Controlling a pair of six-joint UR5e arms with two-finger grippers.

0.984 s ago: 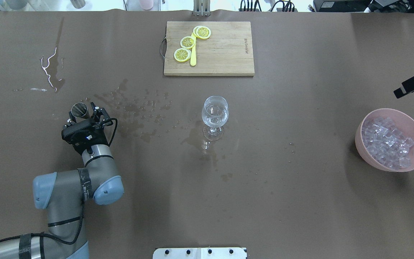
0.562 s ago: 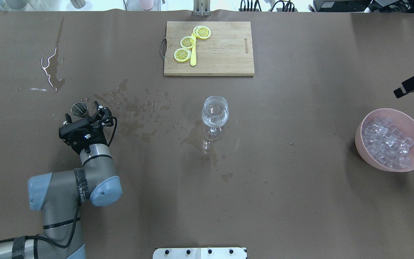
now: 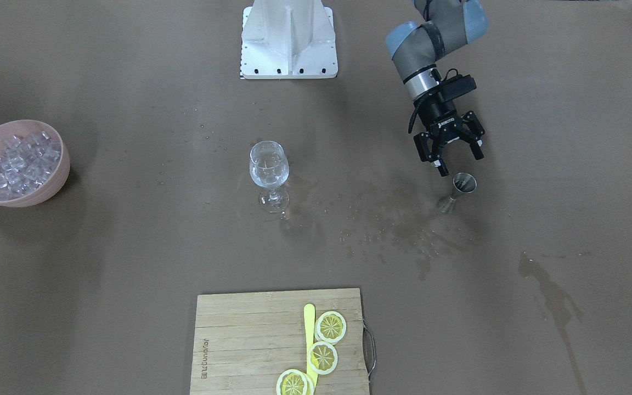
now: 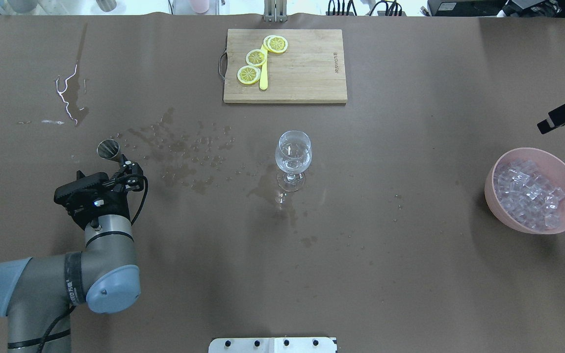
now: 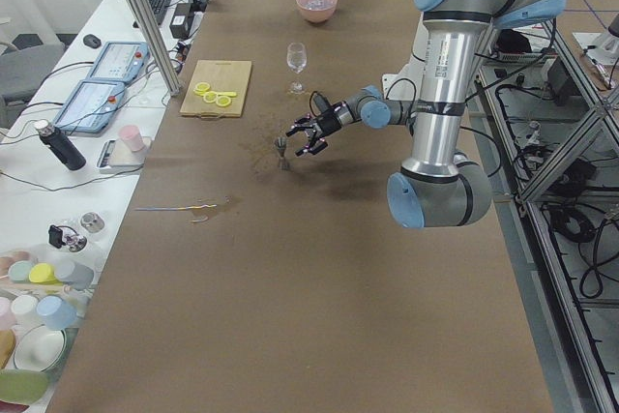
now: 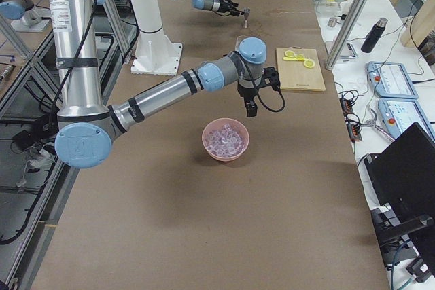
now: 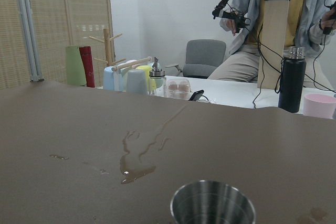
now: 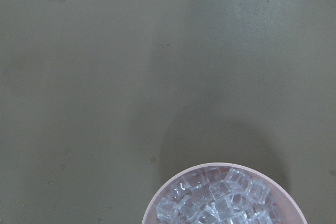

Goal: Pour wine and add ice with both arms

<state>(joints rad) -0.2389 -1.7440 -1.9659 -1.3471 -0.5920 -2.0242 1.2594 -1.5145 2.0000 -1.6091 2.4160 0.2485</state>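
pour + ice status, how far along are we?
Pour looks done: the jigger stands upright, the left gripper open and empty beside it, and the wine glass seems to hold clear liquid. In hand: the right gripper hangs near the pink bowl. Left: the ice sits in the bowl, none visible in the glass.

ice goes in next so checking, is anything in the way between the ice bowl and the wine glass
Nothing visible stands between them. From the pink bowl of ice to the wine glass the table shows only scattered wet spots; the cutting board lies well off that line.
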